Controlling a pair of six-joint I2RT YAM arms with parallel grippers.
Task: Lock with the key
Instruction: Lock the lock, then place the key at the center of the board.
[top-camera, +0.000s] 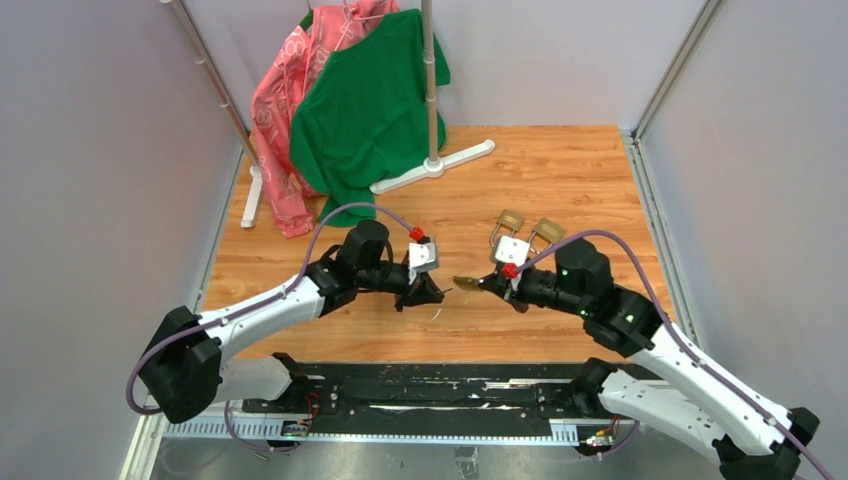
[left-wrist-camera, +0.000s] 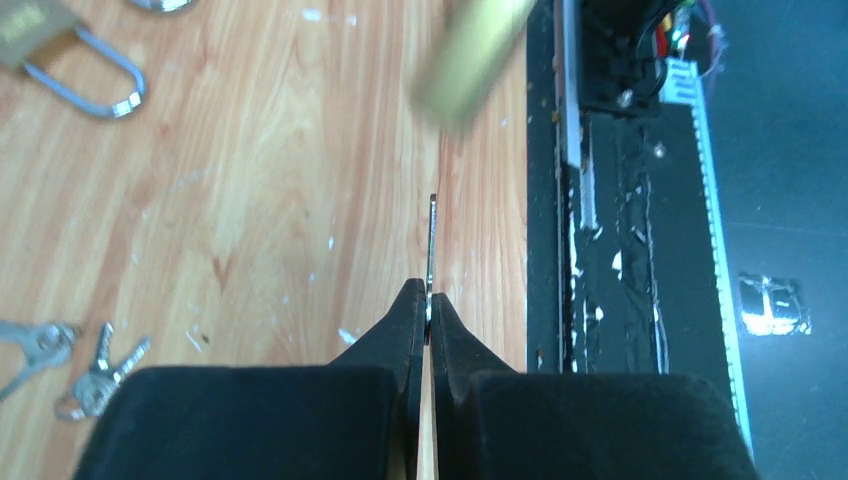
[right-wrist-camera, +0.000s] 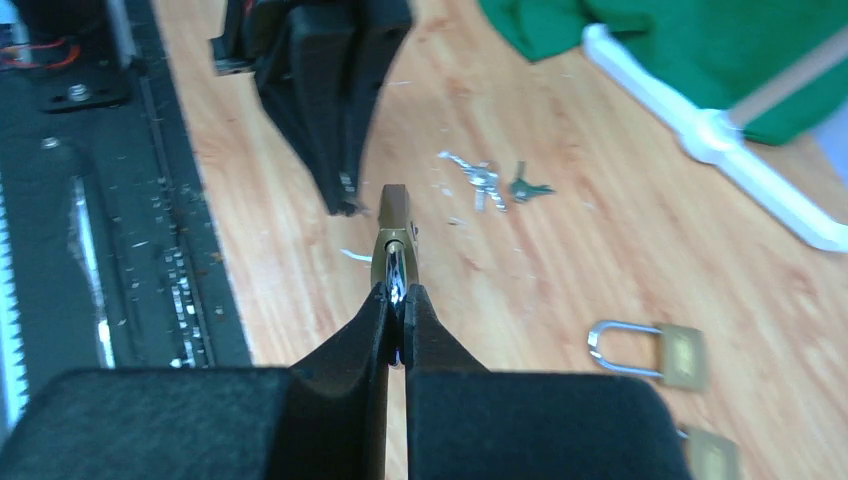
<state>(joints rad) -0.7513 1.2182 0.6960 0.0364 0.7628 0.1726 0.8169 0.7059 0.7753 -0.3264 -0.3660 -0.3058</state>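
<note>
Left gripper (left-wrist-camera: 428, 298) is pinching the key (left-wrist-camera: 432, 235) edge-on, right gripper (right-wrist-camera: 397, 297) is probably clamping the padlock (right-wrist-camera: 394, 215) by its shackle; insertion is pending, needing keyway alignment.

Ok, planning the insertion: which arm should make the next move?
Left, probably: the left gripper is shut on the key, blade pointing toward the padlock that the right gripper holds out ahead.

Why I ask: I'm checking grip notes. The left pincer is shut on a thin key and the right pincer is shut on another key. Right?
Not quite. The right pincer is shut on a brass padlock, not another key; the right wrist view shows it. The left pincer is shut on a thin key, as you say.
</note>
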